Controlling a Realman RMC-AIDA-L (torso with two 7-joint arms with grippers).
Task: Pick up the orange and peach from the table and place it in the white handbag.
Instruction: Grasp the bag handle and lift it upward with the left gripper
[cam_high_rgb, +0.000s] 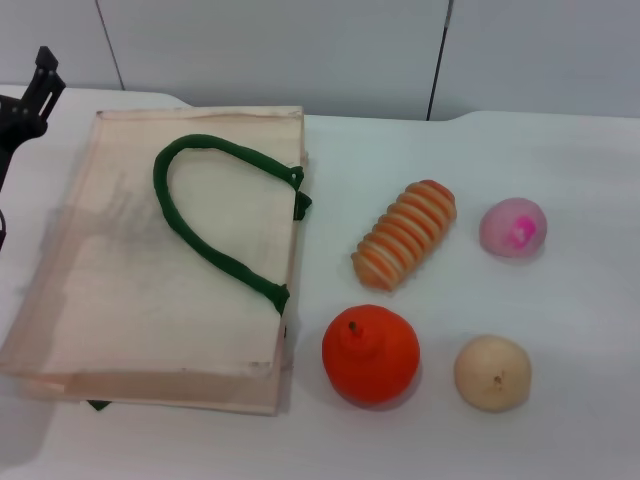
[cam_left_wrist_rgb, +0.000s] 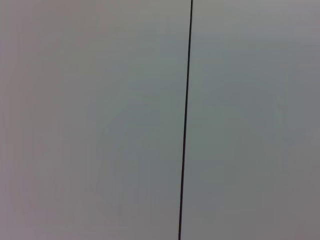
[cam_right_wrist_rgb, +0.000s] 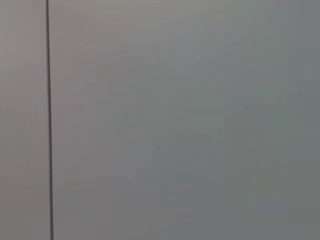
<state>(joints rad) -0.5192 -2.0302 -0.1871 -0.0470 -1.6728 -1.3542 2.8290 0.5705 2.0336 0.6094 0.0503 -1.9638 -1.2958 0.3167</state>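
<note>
Nothing grasped yet: bag (cam_high_rgb: 150, 290) lies flat at the table's (cam_high_rgb: 580, 150) left edge with its mouth shut, orange (cam_high_rgb: 371, 354) near the front edge, peach (cam_high_rgb: 513, 227) toward the right edge; left gripper (cam_high_rgb: 25, 105) at the far-left corner, can't tell its jaws, right unseen; risks: round fruit rolling, grabbing the tan lookalike (cam_high_rgb: 492, 373).

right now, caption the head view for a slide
Orange and peach wait on the table beside the flat white handbag.
</note>
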